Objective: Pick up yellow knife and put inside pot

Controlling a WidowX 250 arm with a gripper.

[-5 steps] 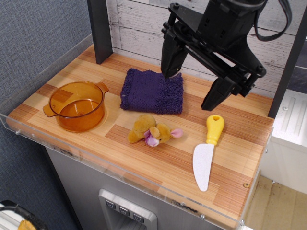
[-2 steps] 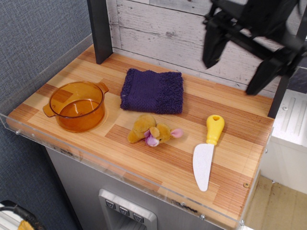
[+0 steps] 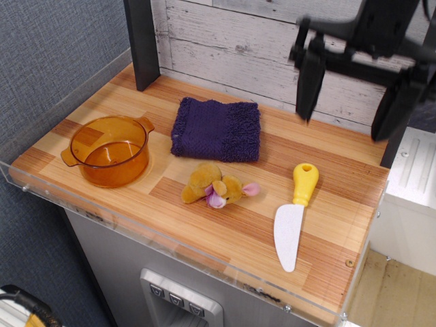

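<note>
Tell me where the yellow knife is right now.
The yellow knife lies flat on the wooden table at the right of the view, handle toward the back wall, just right of the plush toy, with the open gripper above it.

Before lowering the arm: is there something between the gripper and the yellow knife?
Nothing visible. The open black gripper hangs above the white-bladed yellow-handled plastic knife, which lies apart from the tan plush toy.
</note>
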